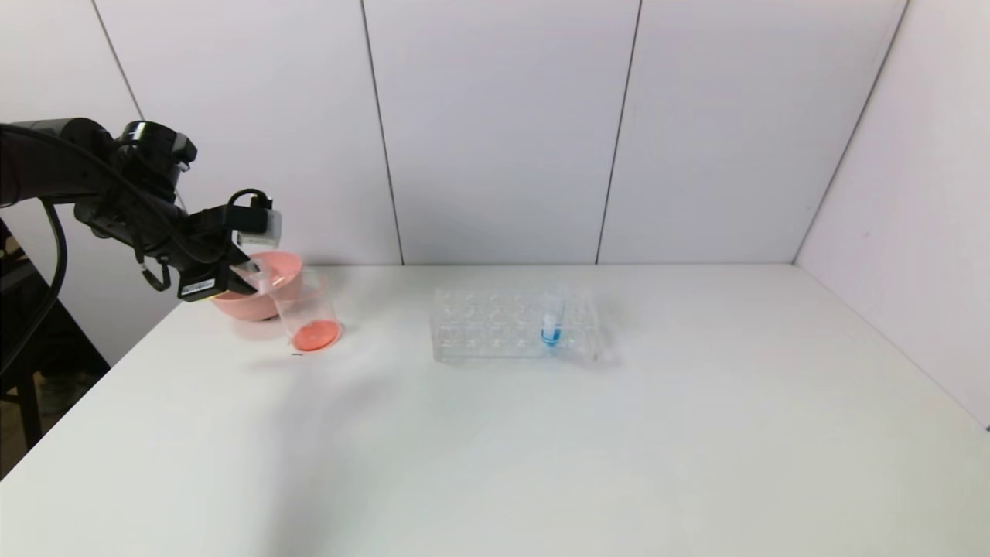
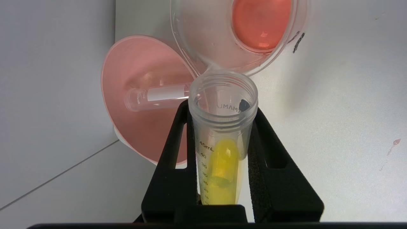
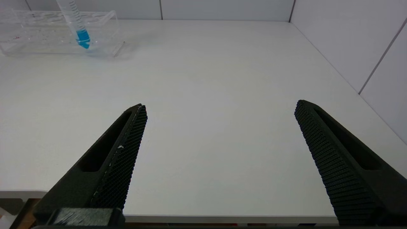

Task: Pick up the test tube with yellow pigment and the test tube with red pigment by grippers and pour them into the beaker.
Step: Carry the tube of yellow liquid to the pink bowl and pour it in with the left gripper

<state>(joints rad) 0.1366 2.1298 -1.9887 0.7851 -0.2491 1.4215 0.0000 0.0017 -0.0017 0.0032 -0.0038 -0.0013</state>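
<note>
My left gripper [image 1: 249, 277] is shut on the yellow-pigment test tube [image 2: 222, 152], as its wrist view [image 2: 222, 106] shows. The tube is tilted, with its open mouth at the rim of the beaker [image 2: 203, 38]. Yellow liquid lies along the tube's lower part. The clear beaker [image 1: 308, 313] stands at the table's far left and holds red-orange liquid at its bottom. No red-tipped tube shows. An empty clear tube [image 2: 155, 97] lies in the pink bowl [image 2: 140, 127]. My right gripper [image 3: 219, 106] is open and empty over the table's near edge.
The pink bowl [image 1: 288, 267] stands just behind the beaker, touching or nearly so. A clear tube rack [image 1: 495, 325] at mid-table holds a blue-tipped tube [image 1: 551, 323]. A small red drop [image 2: 396, 142] marks the white table. Walls close the back and right.
</note>
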